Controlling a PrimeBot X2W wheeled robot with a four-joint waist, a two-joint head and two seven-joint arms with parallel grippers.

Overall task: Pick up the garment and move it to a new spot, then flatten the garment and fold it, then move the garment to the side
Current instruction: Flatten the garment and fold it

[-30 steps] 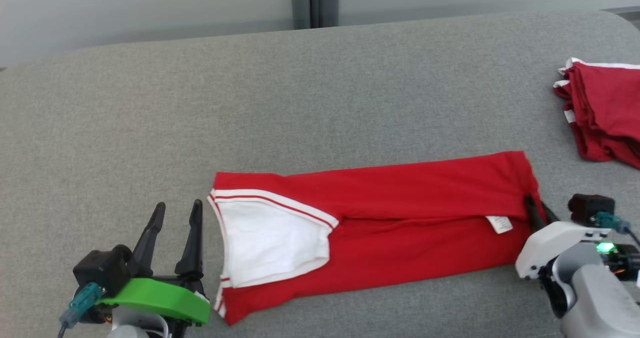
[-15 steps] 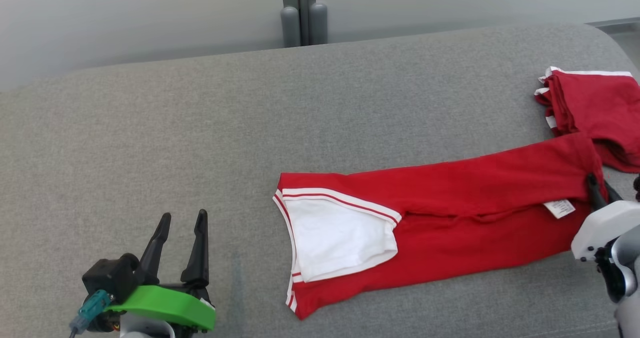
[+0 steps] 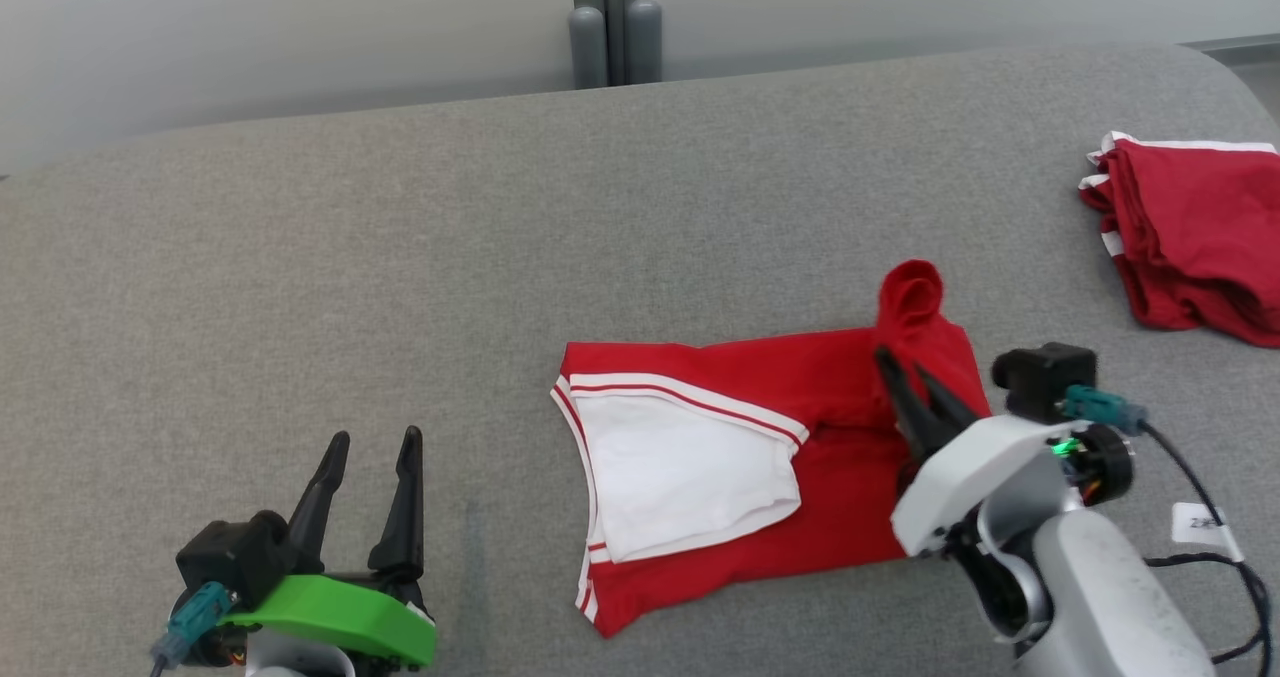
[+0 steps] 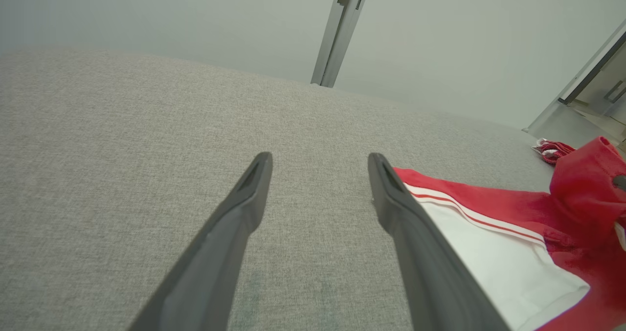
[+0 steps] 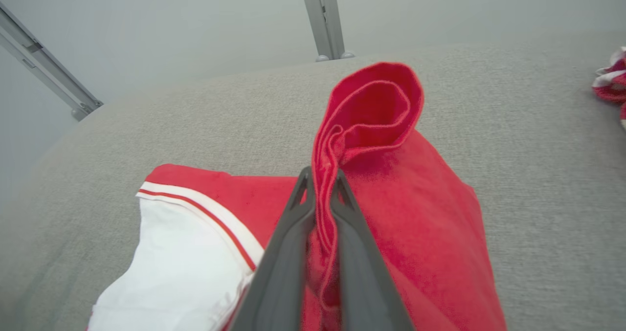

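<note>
Light: bright, even, diffuse; you get faint shadows. Wrist views: edges bow; right gripper (image 5: 321,174) softens toward 6 o'clock.

The garment (image 3: 700,457) lies on the padded surface (image 3: 350,257), right of the middle and toward the near edge. My left gripper (image 3: 376,435) sits near-left, apart from it. My right gripper (image 3: 902,364) is at its right end, cloth between the fingers. A heap of cloth (image 3: 1190,237) lies far right; a post (image 3: 610,32) stands behind the far edge.
</note>
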